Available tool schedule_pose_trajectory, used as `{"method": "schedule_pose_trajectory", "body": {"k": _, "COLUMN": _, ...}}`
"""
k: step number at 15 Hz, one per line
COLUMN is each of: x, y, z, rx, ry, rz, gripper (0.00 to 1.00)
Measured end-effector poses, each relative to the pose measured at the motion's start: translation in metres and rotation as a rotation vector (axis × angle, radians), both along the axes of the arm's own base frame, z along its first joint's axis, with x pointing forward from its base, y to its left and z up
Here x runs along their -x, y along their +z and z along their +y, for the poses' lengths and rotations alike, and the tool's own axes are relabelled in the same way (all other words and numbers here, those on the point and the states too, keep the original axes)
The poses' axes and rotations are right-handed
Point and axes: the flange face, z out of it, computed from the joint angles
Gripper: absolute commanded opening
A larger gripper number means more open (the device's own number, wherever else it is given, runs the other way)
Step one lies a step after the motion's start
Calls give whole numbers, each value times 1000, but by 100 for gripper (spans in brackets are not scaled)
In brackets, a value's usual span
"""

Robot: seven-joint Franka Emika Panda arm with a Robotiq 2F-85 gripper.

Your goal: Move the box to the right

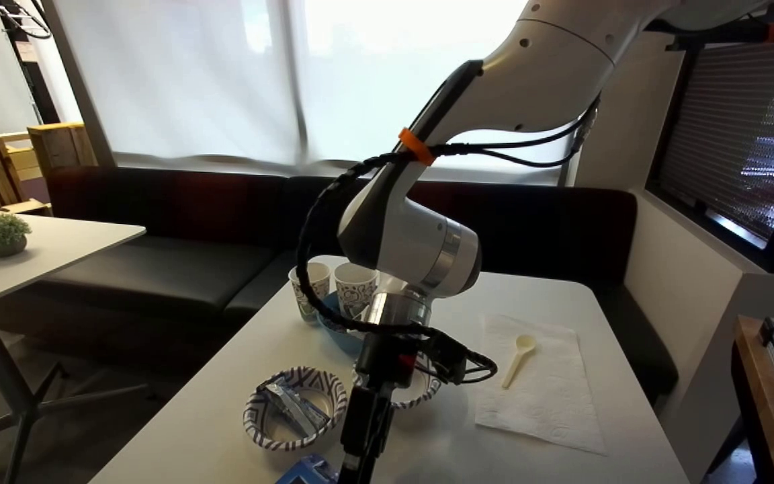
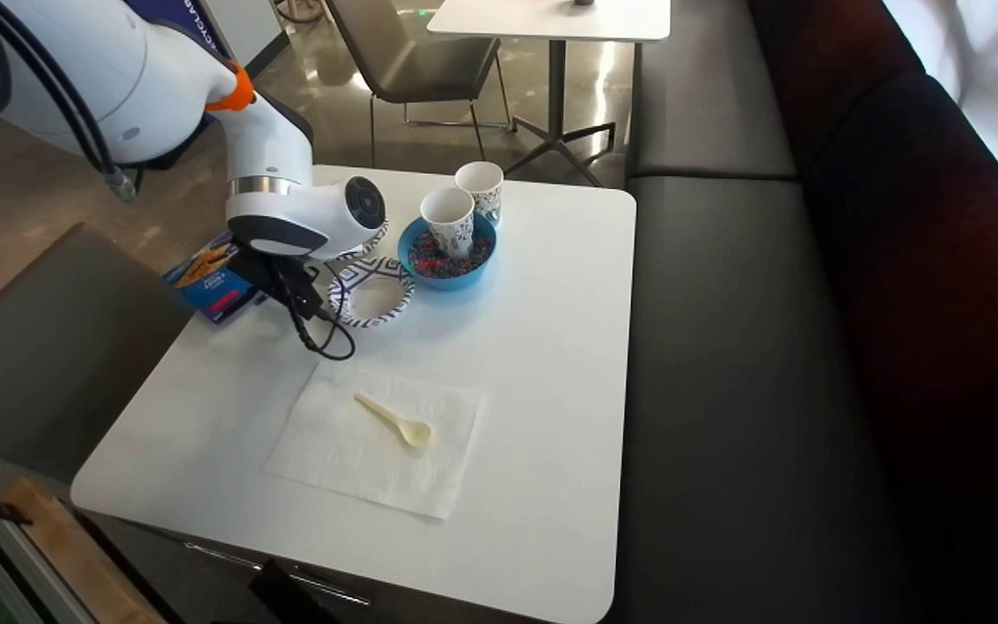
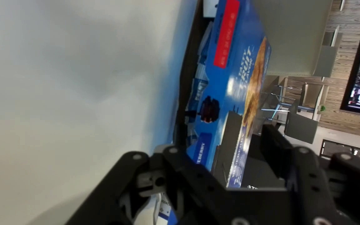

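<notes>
"Where does the box (image 3: 230, 81) sit?"

"At the edge of the surface (image 2: 542, 373), near a patterned paper bowl (image 1: 325, 384) holding silver-and-blue packets (image 1: 293, 403)."

"And the end effector (image 3: 219, 139)?"

"Its jaws stand partway apart with the box between them. A gap shows between 1 finger (image 3: 273, 148) and the printed face; I can't tell whether the opposite finger touches, but I see no hold."

"Elsewhere?"

"A pale spoon (image 2: 395, 422) lies on a white napkin (image 2: 317, 442), and 1 of 2 patterned cups (image 2: 450, 227) stands in the blue bowl (image 2: 451, 282)."
</notes>
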Motion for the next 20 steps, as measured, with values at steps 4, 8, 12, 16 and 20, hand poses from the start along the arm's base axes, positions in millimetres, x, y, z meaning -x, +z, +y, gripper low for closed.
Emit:
{"method": "schedule_pose_trajectory", "body": {"k": 4, "x": 1, "y": -11, "z": -13, "rx": -103, "ry": -3, "rz": -2, "gripper": 31}}
{"method": "schedule_pose_trajectory", "body": {"k": 8, "x": 0, "y": -23, "z": -24, "rx": -198, "ry": -15, "rz": 8, "gripper": 1}}
{"method": "schedule_pose_trajectory", "body": {"k": 12, "x": -3, "y": -25, "z": -27, "rx": -235, "ry": -31, "rz": 21, "gripper": 0}}
{"method": "schedule_pose_trajectory", "body": {"k": 16, "x": -4, "y": -25, "z": -28, "rx": -240, "ry": -46, "rz": 19, "gripper": 0}}
{"method": "schedule_pose_trajectory", "body": {"k": 20, "x": -3, "y": -23, "z": -27, "rx": -228, "ry": -42, "rz": 18, "gripper": 0}}
